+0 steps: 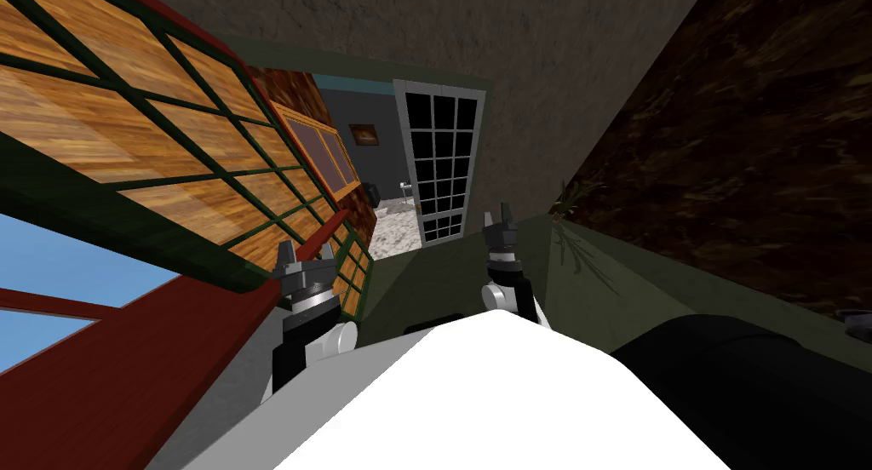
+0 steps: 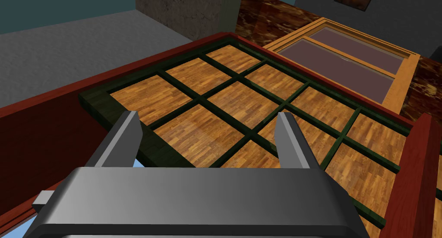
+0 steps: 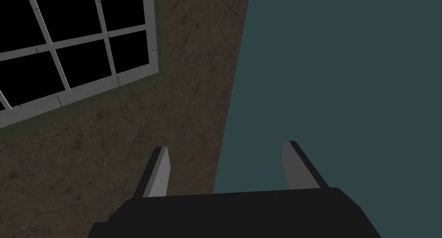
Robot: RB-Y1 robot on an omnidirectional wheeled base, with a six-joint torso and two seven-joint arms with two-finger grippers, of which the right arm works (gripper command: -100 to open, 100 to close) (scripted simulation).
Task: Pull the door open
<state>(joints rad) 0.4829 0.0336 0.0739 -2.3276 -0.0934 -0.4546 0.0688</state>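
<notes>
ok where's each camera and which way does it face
Head: looks somewhat down-forward at the dark-paned door; left gripper and right gripper show.
Left wrist: on left hand, facing the window's panes; own open fingers.
Right wrist: on right hand, raised ahead; own open fingers.
Shared: head and right wrist both show the door.

head on door, left wrist close on window
</notes>
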